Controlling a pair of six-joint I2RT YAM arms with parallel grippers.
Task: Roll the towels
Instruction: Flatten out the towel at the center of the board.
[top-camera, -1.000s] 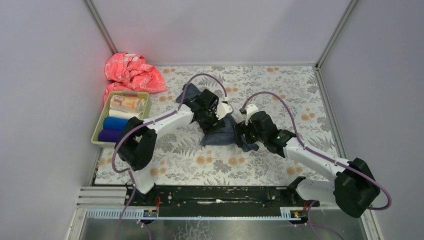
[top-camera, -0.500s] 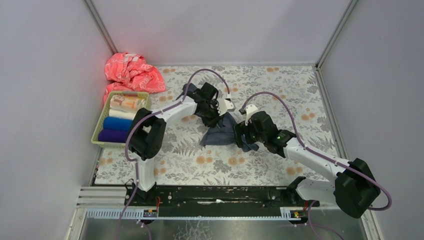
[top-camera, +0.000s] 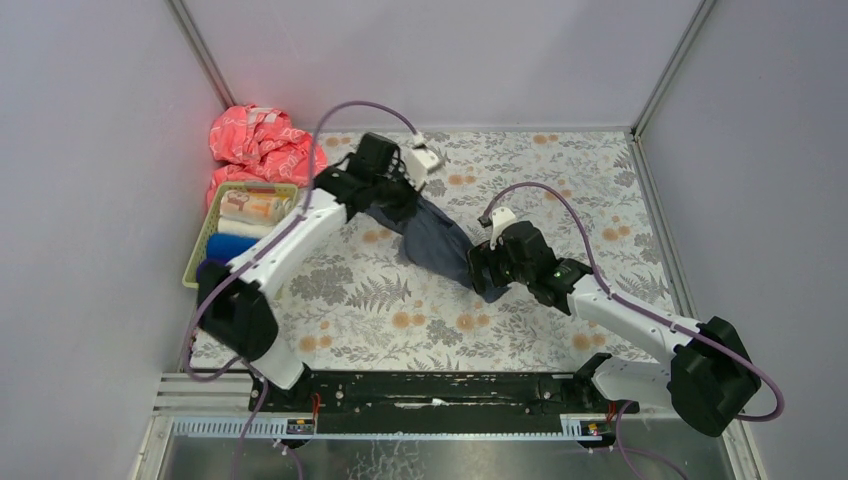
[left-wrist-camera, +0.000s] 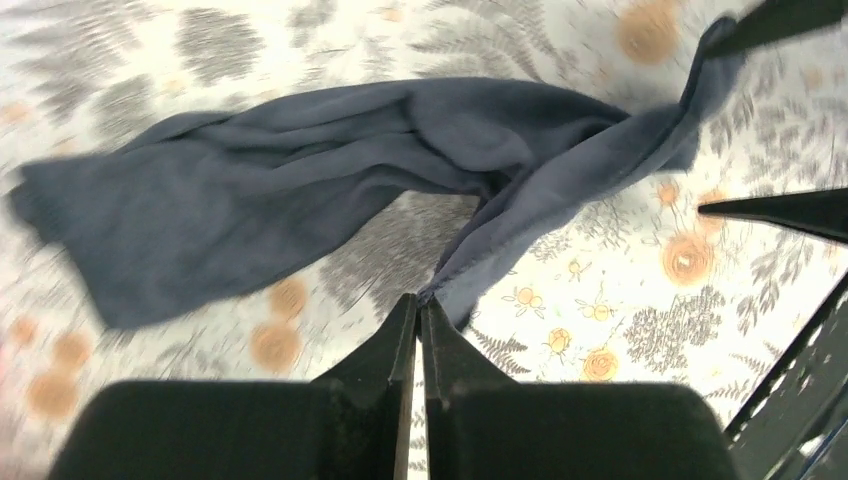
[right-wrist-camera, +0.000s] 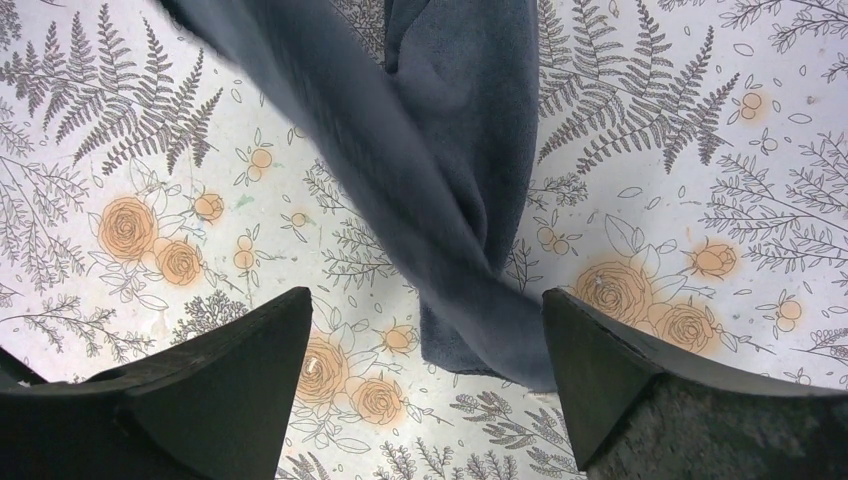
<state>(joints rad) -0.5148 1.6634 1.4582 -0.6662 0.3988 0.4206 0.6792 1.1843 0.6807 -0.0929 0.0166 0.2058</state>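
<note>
The dark grey-blue towel (top-camera: 438, 243) lies on the floral covering (top-camera: 560, 180), to the right of the green basket (top-camera: 255, 186) and well apart from it. It is drawn into a twisted band, not a flat sheet. The left gripper (left-wrist-camera: 420, 305), at the towel end nearer the basket, has its jaws pressed together on a thin edge of the cloth. The right gripper (right-wrist-camera: 425, 330), at the end farther from the basket, has its jaws spread wide over the towel's tip and clamps nothing.

The step in hand looks like spreading the towel flat before any rolling. To do it well, the right gripper should probably close on a single corner, not a bunch. Both arms should then draw apart evenly and low, so the twist falls out. The left pinch is slight, and a hard tug may slip it.

In the basket lie a blue roll (top-camera: 232, 246) and a cream roll (top-camera: 252, 207) with orange marks. A pink cloth (top-camera: 262, 143) sits behind the basket. No writing can be read: the roll's marks are too small, and the towel shows no print.
</note>
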